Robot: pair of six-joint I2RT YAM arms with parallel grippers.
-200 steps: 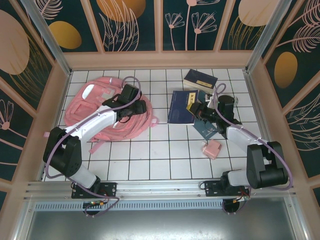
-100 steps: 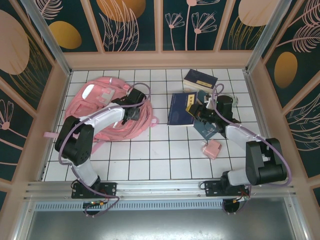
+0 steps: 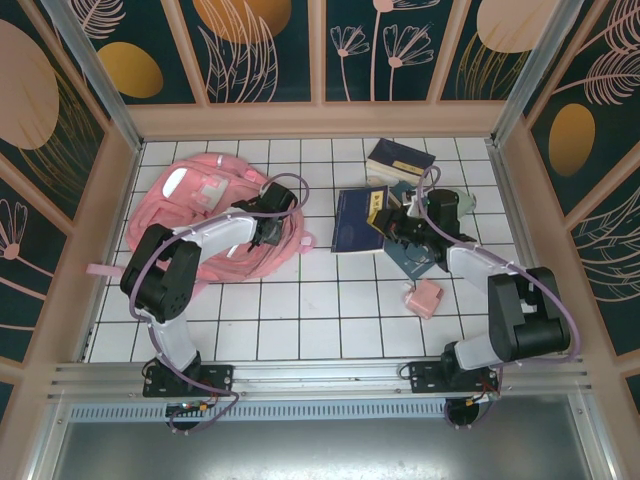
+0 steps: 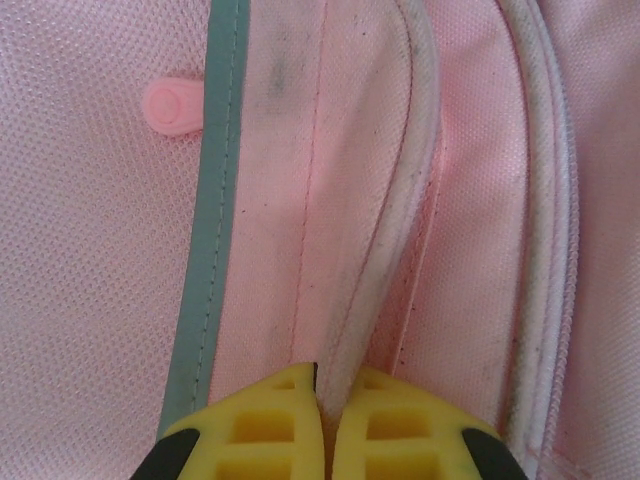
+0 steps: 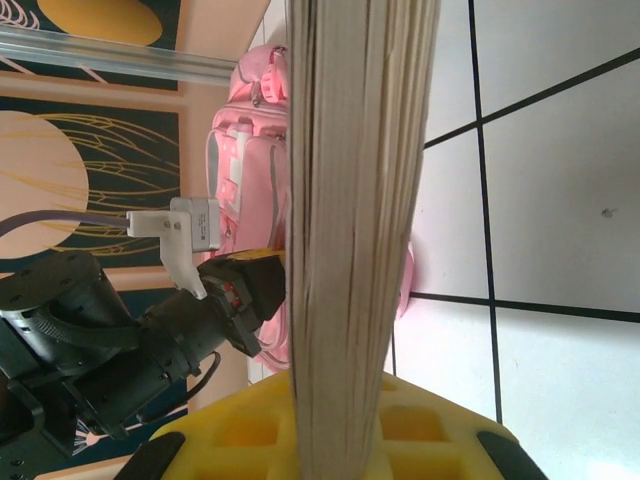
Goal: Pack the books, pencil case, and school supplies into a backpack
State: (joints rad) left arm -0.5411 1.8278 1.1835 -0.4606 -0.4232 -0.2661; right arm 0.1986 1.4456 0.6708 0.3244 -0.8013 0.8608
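Note:
The pink backpack point(image 3: 205, 215) lies at the far left of the tiled table. My left gripper point(image 3: 270, 230) is down on its right side. In the left wrist view the gripper point(image 4: 325, 400) is shut on a pale piped seam point(image 4: 400, 210) of the pink fabric. A dark navy book point(image 3: 355, 218) is raised roughly flat at centre right, and my right gripper point(image 3: 385, 222) is shut on it. Its pale page edge point(image 5: 360, 200) stands between the yellow fingers point(image 5: 250, 430). A second navy book point(image 3: 400, 160) lies further back. A third book point(image 3: 415, 262) lies partly under the right arm.
A small pink block point(image 3: 424, 298) sits on the tiles near the right arm. A pale mint item point(image 3: 468, 203) lies by the right wall. Wooden walls ring the table. A grey-green stripe point(image 4: 215, 200) and a pink zip pull point(image 4: 170, 105) mark the backpack fabric.
My left gripper has slid a little further along the backpack and closed on its seam. The right gripper has edged slightly left with the book still held.

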